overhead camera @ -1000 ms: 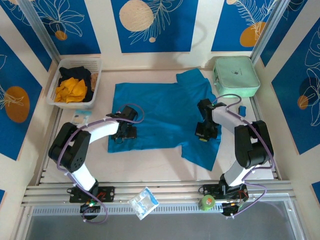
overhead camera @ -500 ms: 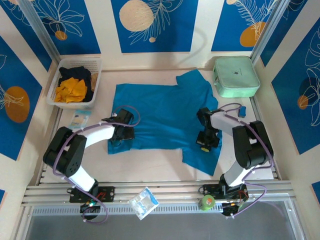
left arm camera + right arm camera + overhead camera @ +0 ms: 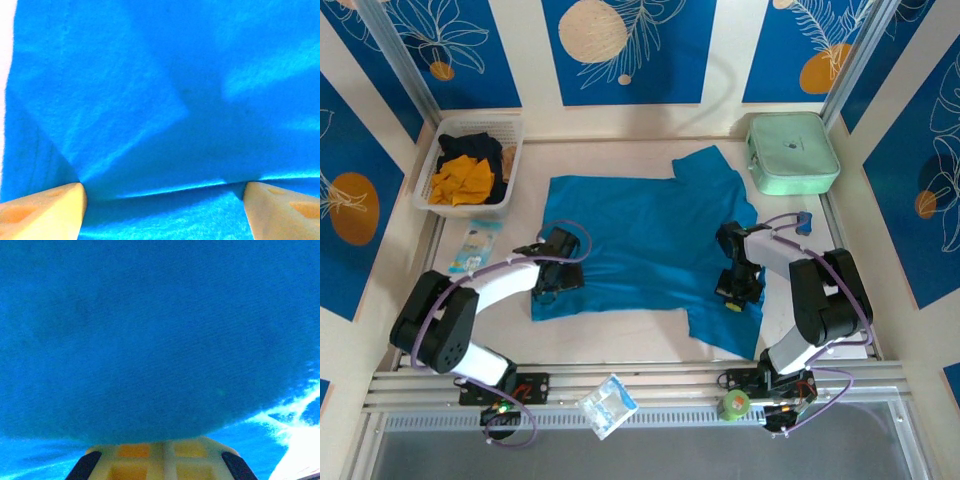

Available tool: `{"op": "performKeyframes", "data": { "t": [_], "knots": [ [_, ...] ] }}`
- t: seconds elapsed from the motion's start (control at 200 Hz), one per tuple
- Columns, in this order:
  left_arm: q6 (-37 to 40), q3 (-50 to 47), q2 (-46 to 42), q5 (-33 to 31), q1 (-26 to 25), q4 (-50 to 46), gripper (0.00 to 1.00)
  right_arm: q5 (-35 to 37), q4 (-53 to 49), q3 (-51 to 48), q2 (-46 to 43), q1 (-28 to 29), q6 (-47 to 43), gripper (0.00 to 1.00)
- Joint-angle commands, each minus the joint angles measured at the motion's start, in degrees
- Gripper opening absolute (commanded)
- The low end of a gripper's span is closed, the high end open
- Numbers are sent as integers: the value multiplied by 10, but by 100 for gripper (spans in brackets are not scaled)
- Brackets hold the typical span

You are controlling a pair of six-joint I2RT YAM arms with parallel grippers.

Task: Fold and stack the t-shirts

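Dragged nearer, the teal t-shirt (image 3: 640, 230) lies under a gaping left pincer (image 3: 162, 186); right pincer (image 3: 162, 446) pinches it, tips cloth-hidden.

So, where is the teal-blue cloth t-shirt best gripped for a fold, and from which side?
Grip the teal-blue cloth t-shirt at its near left corner, coming from above. It lies flat, so only an edge or a crease offers something to pinch, and at that corner a raised crease runs between the open jaws of the left gripper.
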Motion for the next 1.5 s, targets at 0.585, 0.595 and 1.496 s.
{"op": "performKeyframes", "data": {
  "t": [0.585, 0.595, 1.496],
  "knots": [
    [8, 23, 38, 56, 3, -61, 77, 65, -21, 57, 45, 29, 2, 1],
    [7, 23, 43, 54, 3, -59, 77, 65, -19, 58, 48, 28, 1, 1],
    [79, 255, 240, -57, 64, -107, 68, 58, 37, 237, 177, -49, -98, 0]
  ]
}}
